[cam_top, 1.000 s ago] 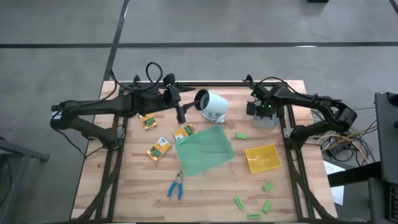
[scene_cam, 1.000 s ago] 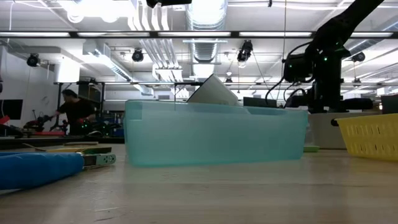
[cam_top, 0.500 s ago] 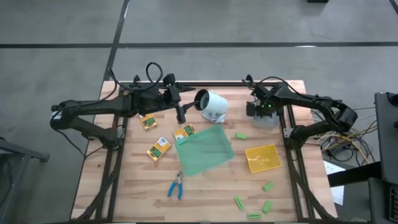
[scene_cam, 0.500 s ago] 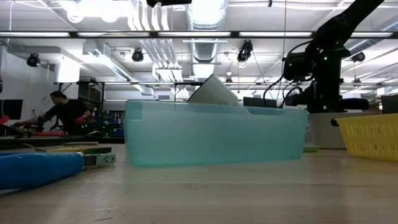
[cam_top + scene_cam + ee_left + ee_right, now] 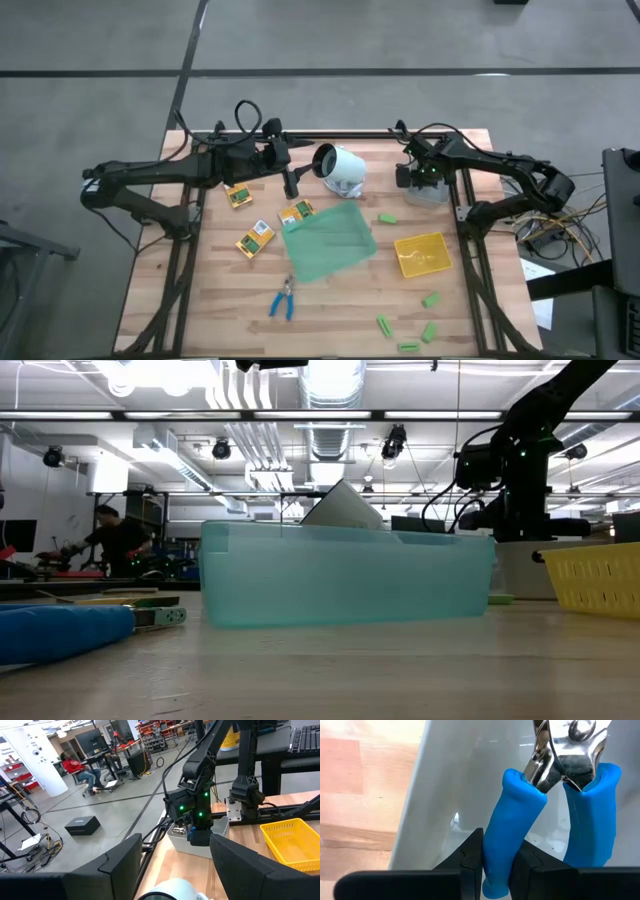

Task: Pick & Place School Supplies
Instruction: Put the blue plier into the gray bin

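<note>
1. The right gripper (image 5: 495,862) hung over the grey plastic bin (image 5: 425,192) at the far right of the wooden surface (image 5: 330,310), its fingers clamped on one handle of a blue-handled metal scissor-like tool (image 5: 555,785).
2. The left gripper (image 5: 290,185) waited far left, near the white cylinder (image 5: 340,168), fingers spread and empty.
3. A second blue-handled tool (image 5: 283,300) lay near the front, three yellow-and-green printed packets (image 5: 255,238) left of the translucent green tray (image 5: 330,243), and light-green blocks (image 5: 430,299) near the yellow tray (image 5: 422,254).

No readable text anywhere here: the print on the yellow-and-green packets (image 5: 254,238) is too small to make out.
</note>
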Tool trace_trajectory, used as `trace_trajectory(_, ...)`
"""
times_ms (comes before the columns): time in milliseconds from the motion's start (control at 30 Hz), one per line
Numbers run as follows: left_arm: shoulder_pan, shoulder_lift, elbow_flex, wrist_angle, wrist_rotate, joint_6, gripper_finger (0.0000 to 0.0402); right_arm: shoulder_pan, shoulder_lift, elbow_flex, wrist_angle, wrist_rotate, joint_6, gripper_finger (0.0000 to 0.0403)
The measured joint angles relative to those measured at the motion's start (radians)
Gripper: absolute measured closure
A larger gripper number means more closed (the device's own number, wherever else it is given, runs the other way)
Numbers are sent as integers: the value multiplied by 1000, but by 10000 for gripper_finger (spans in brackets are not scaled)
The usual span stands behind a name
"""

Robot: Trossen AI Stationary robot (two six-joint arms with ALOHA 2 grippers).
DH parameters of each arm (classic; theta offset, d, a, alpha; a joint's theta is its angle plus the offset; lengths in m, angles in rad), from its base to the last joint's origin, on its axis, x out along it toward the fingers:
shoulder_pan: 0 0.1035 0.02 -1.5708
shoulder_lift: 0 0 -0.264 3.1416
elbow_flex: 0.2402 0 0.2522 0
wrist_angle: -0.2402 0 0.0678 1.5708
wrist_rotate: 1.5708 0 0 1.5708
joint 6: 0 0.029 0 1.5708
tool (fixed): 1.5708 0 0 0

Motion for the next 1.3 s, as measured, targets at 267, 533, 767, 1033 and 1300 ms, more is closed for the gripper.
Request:
trace_trajectory(267, 4, 0, 0, 0, 0, 0, 161, 0, 0, 0, 0, 0, -22, 348)
trace_trajectory(533, 6, 0, 0, 0, 0, 0, 161, 0, 0, 0, 1, 2, -34, 320)
trace_trajectory(767, 12, 0, 0, 0, 0, 0, 161, 0, 0, 0, 2, 2, -34, 256)
trace_trajectory(1033, 14, 0, 0, 0, 0, 0, 161, 0, 0, 0, 4, 1, -12, 214)
trace_trajectory(1300, 14, 0, 0, 0, 0, 0, 161, 0, -2, 0, 5, -1, 23, 223)
